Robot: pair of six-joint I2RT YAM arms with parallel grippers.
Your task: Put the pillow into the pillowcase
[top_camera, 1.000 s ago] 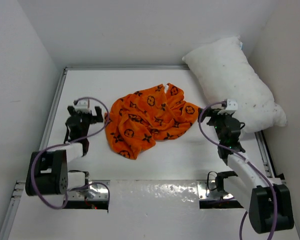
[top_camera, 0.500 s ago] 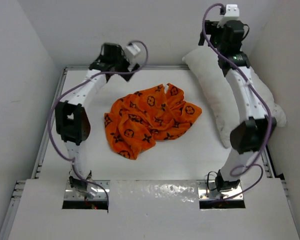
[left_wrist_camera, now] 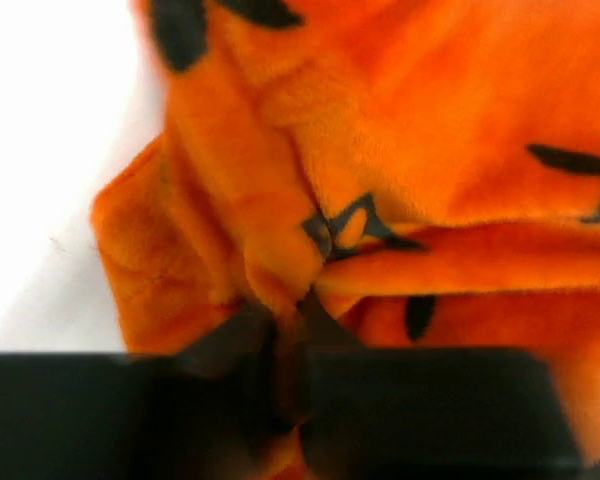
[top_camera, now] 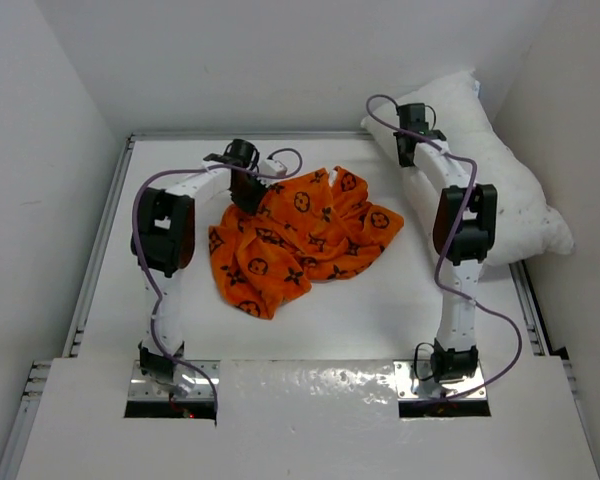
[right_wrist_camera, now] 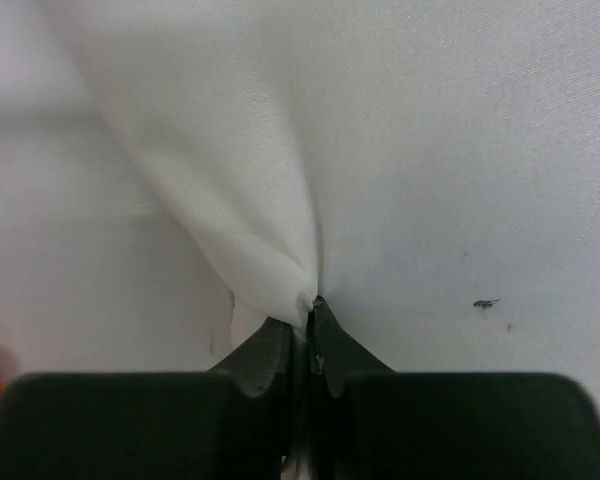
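The orange pillowcase [top_camera: 300, 235], printed with dark motifs, lies crumpled in the middle of the table. My left gripper [top_camera: 247, 192] is down on its far left edge, and in the left wrist view its jaws [left_wrist_camera: 290, 315] are shut on a fold of the orange pillowcase [left_wrist_camera: 380, 130]. The white pillow [top_camera: 485, 175] lies slanted at the back right against the wall. My right gripper [top_camera: 407, 152] sits at the pillow's near left end. The right wrist view shows this gripper [right_wrist_camera: 310, 312] shut, pinching a pleat of the white pillow [right_wrist_camera: 430, 150] fabric.
White walls close in the table [top_camera: 310, 310] at the back and on both sides. A metal rail [top_camera: 105, 225] runs along the left edge. Both arms arch up from their bases [top_camera: 170, 365] at the near edge.
Both arms came down from a raised, stretched pose onto the pillowcase and the pillow. The left gripper shut on the pillowcase edge, and the right gripper shut on the pillow's end.
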